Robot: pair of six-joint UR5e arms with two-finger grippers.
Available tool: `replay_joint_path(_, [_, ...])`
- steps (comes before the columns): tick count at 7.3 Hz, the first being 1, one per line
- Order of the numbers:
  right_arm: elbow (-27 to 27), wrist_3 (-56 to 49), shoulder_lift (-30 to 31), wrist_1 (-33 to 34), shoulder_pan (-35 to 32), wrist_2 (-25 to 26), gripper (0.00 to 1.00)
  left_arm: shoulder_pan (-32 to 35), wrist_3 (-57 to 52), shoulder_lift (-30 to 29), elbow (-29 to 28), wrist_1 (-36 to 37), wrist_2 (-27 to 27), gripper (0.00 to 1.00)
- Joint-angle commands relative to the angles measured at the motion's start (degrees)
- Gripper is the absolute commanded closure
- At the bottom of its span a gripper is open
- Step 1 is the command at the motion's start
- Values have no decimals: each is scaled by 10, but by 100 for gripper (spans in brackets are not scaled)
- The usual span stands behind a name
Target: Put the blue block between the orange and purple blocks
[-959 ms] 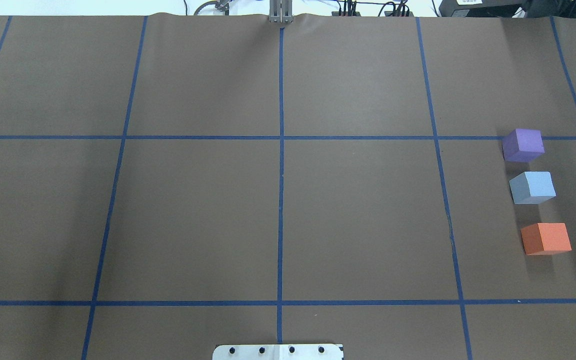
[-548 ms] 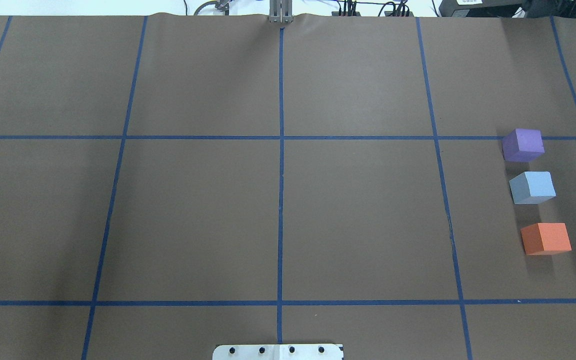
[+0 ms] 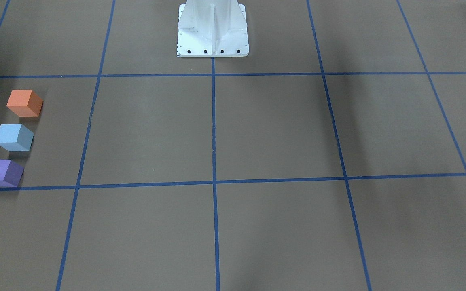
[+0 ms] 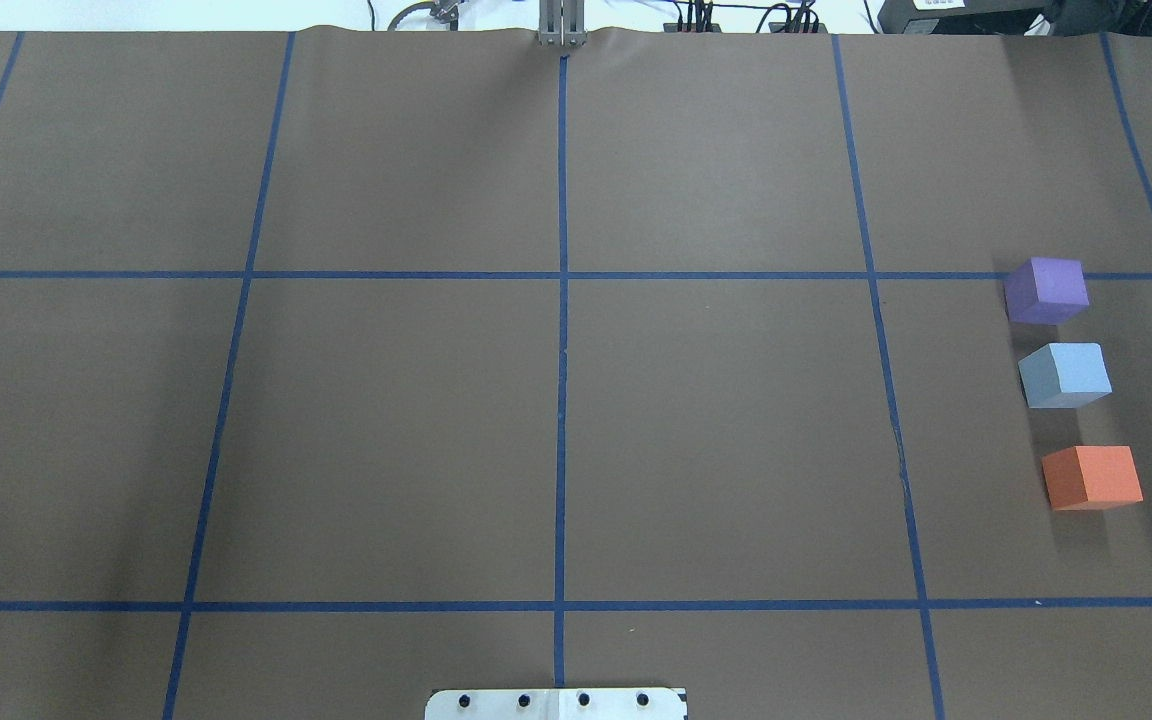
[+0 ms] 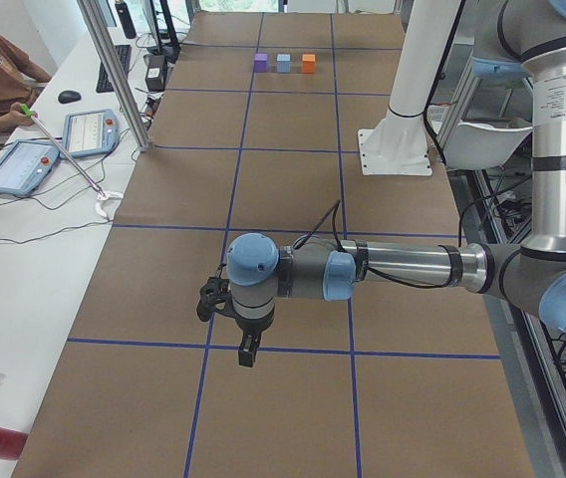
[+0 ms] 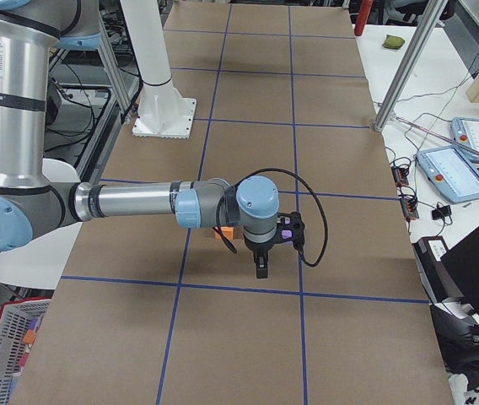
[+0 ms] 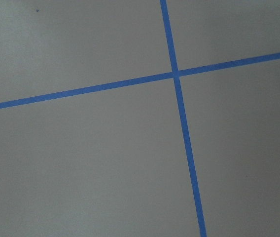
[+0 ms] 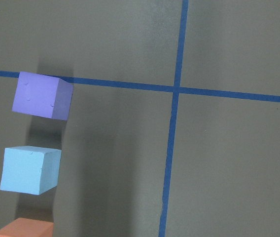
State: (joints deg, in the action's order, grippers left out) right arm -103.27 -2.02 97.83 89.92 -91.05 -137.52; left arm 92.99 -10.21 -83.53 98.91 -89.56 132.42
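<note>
Blue block [image 4: 1066,375] stands free on the worktop [image 4: 716,430], with no arm on it. The right jaws hang above the worktop close to the three blocks, and only the side view shows them, so I cannot tell whether they are open or closed. The same goes for the left jaws, which hang over bare taped grid well away from the blocks. The blue block is in a row between the purple block [image 4: 1046,290] and the orange block [image 4: 1093,477], touching neither. By my judgement the placing is done and nothing is left beyond parking the arms.
</note>
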Motion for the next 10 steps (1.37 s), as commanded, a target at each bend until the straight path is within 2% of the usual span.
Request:
replay_joint_path(1, [1, 0, 0, 0, 0, 1, 0, 0, 44, 0, 1, -1, 0, 0])
replay_joint_path(10, [3, 0, 1, 1, 0, 1, 0, 0, 71, -4, 1, -1, 0, 0])
